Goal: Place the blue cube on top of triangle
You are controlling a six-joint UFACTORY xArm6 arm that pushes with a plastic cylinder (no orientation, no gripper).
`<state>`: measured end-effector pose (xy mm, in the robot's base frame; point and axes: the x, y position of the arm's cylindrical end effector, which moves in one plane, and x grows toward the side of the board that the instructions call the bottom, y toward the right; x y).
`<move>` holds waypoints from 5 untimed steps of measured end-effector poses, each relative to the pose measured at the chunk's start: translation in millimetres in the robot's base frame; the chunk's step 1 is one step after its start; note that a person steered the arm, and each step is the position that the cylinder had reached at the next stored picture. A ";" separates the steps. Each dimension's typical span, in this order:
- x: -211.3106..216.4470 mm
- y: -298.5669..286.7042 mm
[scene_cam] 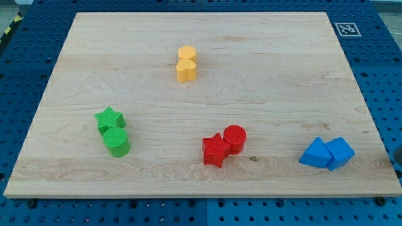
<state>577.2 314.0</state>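
**Blue cube beside the triangle — a nudge from the right is what remains**

Going from the view's left: a green star-shaped block (110, 118) sits touching a green cylinder (117, 142) just below it, near the left edge of the pale wooden board (264, 75); further right and toward the view's top, two yellow blocks (186, 63) stand pressed together, their shapes rounded but hard to name exactly; lower and right of centre, a red star block (215, 150) touches a red cylinder (235, 138); at the lower right, the blue triangular block (315, 153) lies with the blue cube (340, 152) touching its right side.

There are jaws on this rig, but no open or closed state can be told; a dark shape at the view's far right edge, level with the blue pair, may be my tip (397, 157), but it is cut off and I cannot be sure.

"On top of" here most likely means toward the view's top of the triangle; the cube is now at its right. I judge the careful way is to come at the cube from below and to its right, pushing it up and around slowly; a push straight left would shove both blocks together, and the board's bottom edge is near.
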 end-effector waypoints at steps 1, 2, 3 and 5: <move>1.6 0.0; 22.4 -10.4; 36.4 -41.3; -0.7 -106.8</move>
